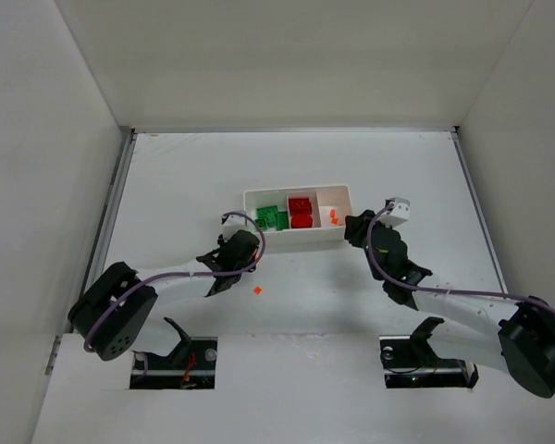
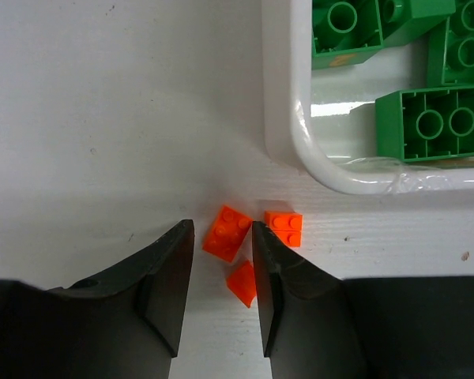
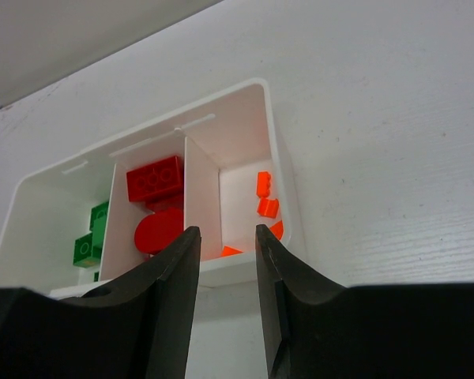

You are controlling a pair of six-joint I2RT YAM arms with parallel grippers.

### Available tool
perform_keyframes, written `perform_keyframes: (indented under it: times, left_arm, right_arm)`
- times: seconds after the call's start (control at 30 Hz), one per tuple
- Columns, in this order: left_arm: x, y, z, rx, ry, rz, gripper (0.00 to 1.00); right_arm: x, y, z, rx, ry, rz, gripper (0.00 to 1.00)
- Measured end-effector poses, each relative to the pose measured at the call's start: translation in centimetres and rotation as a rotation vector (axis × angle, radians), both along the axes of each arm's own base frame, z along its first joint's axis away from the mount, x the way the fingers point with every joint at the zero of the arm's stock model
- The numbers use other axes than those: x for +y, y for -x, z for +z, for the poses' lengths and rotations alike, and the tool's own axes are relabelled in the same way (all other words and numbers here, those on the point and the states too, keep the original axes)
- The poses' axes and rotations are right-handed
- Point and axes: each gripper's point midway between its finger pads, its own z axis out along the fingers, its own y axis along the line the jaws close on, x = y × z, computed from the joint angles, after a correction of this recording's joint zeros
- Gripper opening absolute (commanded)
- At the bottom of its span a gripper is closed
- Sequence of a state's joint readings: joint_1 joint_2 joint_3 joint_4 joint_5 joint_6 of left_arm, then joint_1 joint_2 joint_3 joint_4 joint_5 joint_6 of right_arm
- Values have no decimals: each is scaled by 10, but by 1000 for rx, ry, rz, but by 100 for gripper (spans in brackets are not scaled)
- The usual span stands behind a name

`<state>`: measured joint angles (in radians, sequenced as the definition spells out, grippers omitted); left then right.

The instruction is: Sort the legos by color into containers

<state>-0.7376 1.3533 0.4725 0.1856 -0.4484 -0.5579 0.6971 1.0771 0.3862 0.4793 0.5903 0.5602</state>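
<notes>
White tabletop [image 1: 194, 185], boxed in by white walls [image 1: 37, 139], carries a white tray [image 1: 296, 240] near its middle. At the left, the left gripper [image 2: 221, 229] hangs low over the table just off a rounded corner of the tray's green compartment. Its jaws stand a narrow gap apart and grip nothing. Three loose orange bits lie on the table there: one [image 2: 227, 231] between the fingertips, one [image 2: 242, 281] partly hidden by the finger on that view's right, and one [image 2: 284, 228] just past that finger's tip. The tray's left compartment holds green bricks [image 1: 271, 218], the middle one red bricks [image 1: 301, 213], and the right one more orange pieces [image 3: 265, 197]. The right gripper [image 3: 227, 230] sits just beside the tray's right end, pointed at its near wall, jaws narrowly apart and empty.
</notes>
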Motion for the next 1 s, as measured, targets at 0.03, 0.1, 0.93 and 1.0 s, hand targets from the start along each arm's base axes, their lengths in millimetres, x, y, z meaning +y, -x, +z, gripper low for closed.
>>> perform_keyframes:
  times: [0.03,0.1,0.93,1.0]
  left_arm:
    - [0,0,-1,0,-3,0,32]
    - [-1,-2,-1,-4,-3,-1,30]
    - [38,9,88,-227,299,155,14]
    - [42,12,84,-223,313,168,14]
  right_arm:
    - [0,0,0,0,-1,1,40]
    - [1,0,0,0,0,3,40]
    - [181,58,-33,65,162,506,57]
    - [201,60,-43,79,184,517,60]
